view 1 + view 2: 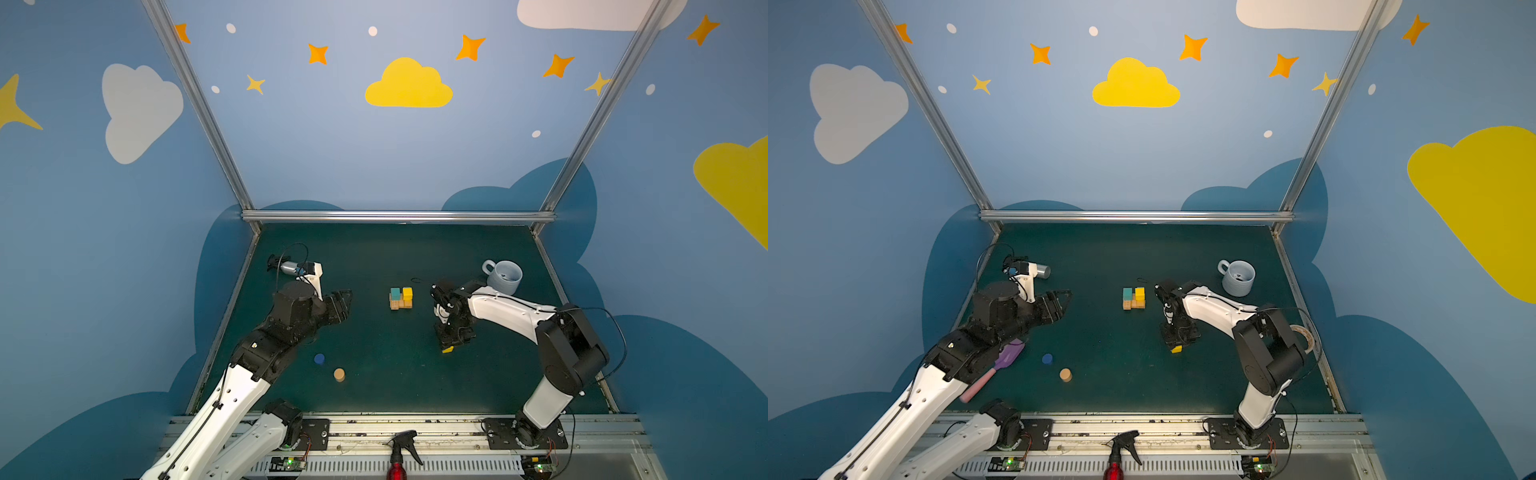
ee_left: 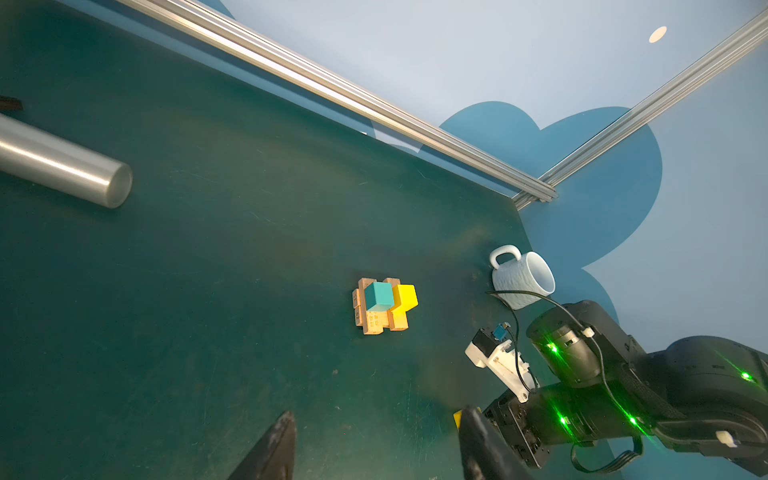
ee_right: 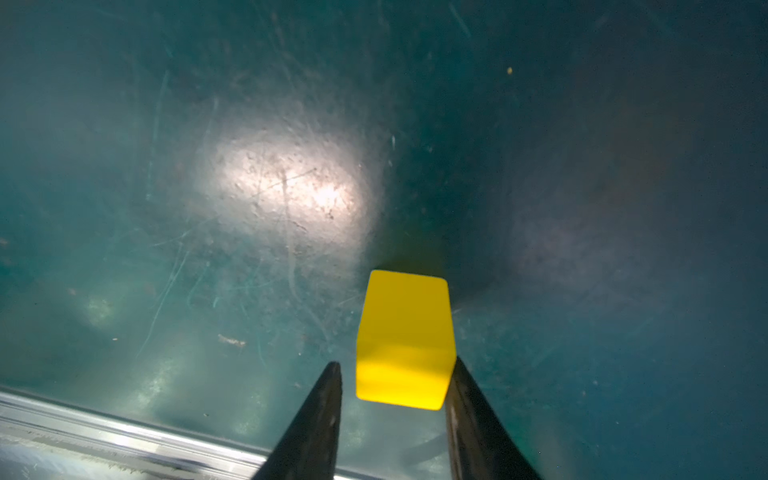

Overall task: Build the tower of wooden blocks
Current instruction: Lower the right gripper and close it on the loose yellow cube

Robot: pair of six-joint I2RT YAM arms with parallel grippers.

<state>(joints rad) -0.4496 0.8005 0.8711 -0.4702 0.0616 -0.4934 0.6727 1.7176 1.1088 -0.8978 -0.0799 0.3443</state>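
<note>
Green mat point(image 1: 374, 257), blue walls point(image 1: 332, 145); left tool point(image 2: 378, 413) gapes, right tool point(image 3: 394, 363) gapes around yellow cube point(image 3: 405, 332).

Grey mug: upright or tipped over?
Upright. In both top views the mug stands on its base, open mouth facing up.

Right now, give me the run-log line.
left gripper open | right gripper straddling loose yellow cube | tower: planks, teal cube, stacked yellow cube

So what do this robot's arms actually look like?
Two matching arms, left arm and right arm: smooth white shells between bulky black joints, thin black cables looping alongside. The left end effector and right end effector each have two tapered black fingers.
</note>
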